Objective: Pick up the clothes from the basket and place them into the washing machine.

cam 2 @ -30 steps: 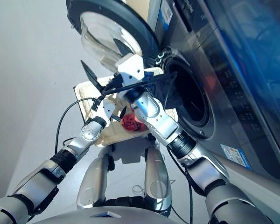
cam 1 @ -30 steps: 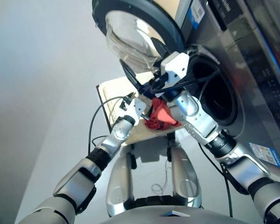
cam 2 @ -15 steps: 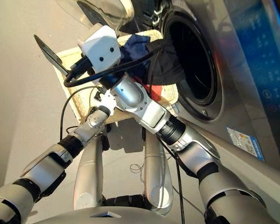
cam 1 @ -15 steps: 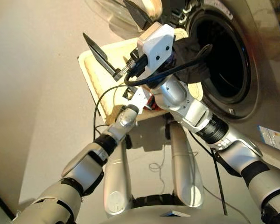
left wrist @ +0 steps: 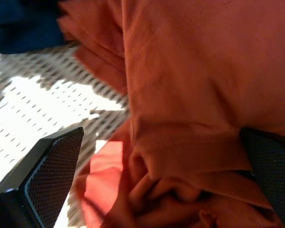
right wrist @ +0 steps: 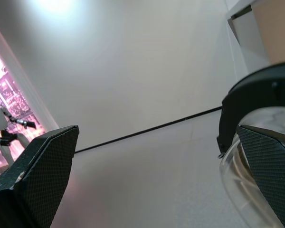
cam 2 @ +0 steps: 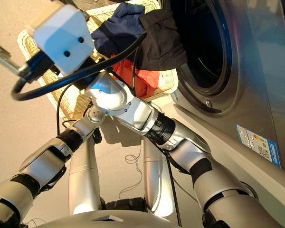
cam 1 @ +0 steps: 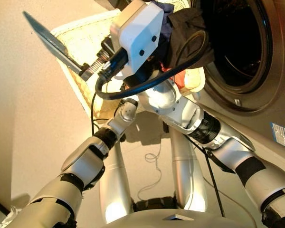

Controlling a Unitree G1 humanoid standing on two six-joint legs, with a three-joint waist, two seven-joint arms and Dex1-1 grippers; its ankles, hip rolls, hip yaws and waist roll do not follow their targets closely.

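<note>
The cream basket (cam 2: 37, 43) stands on the floor in front of the washing machine (cam 2: 261, 71), below its open porthole (cam 2: 206, 42). In it lie the clothes: a navy garment (cam 2: 115, 27), a black garment (cam 2: 164, 42) at the end nearest the porthole, and a coral red garment (cam 2: 133, 78). My left gripper (left wrist: 161, 156) is open, low in the basket, with the coral garment (left wrist: 190, 85) bunched between its fingers (left wrist: 52, 175). My right gripper (right wrist: 156, 171) is open and empty, raised high close to my head; one finger (cam 1: 52, 42) shows over the basket.
My right forearm (cam 1: 180, 109) crosses over the left wrist (cam 1: 126, 111) and hides the left gripper in the eye views. The machine's black-rimmed glass door (right wrist: 259, 104) shows in the right wrist view. A thin cord (cam 1: 154, 156) lies on the floor.
The whole view has tilted down and closer to the basket. My right arm has risen toward my head, still open. The left gripper stays by the coral garment.
</note>
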